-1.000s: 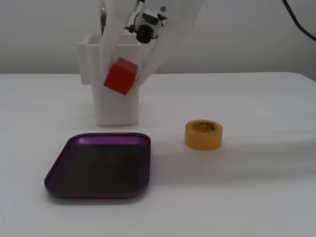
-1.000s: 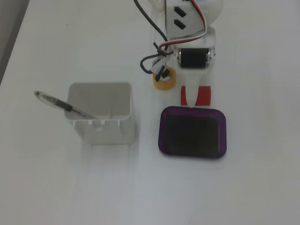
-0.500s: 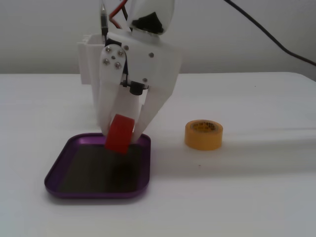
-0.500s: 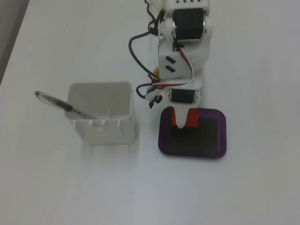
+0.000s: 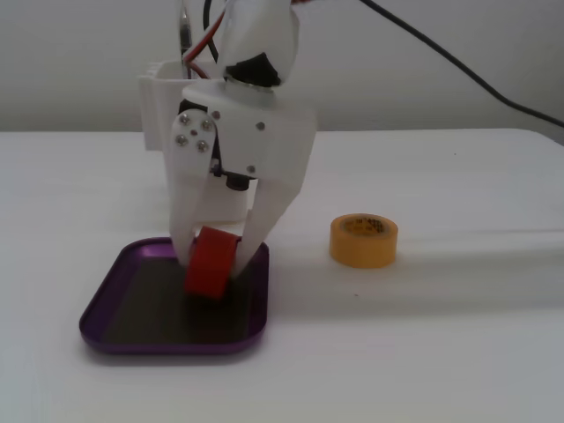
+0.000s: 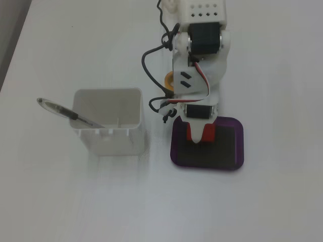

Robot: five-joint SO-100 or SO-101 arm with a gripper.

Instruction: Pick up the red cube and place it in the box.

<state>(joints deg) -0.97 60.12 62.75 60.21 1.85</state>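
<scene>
1. Purple box (image 5: 115, 330), one; near table (image 5: 458, 352) front edge in a fixed view.
2. Gripper (image 5: 216, 260), one; pointed down at a tilt over box, fingers clamped on red cube (image 5: 210, 263).
3. Red cube, one; tilted, lower end at box floor.
4. Yellow tape roll (image 5: 363, 240), one; print unreadable.
5. White container (image 6: 108, 123), one; pen (image 6: 63, 112) inside.

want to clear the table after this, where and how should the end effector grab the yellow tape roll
The yellow tape roll lies flat with its hole facing up and nothing close beside it. Probably best to come straight down from above and pinch across its outer curved wall, or put one finger in the hole and one outside to clamp the wall.
</scene>
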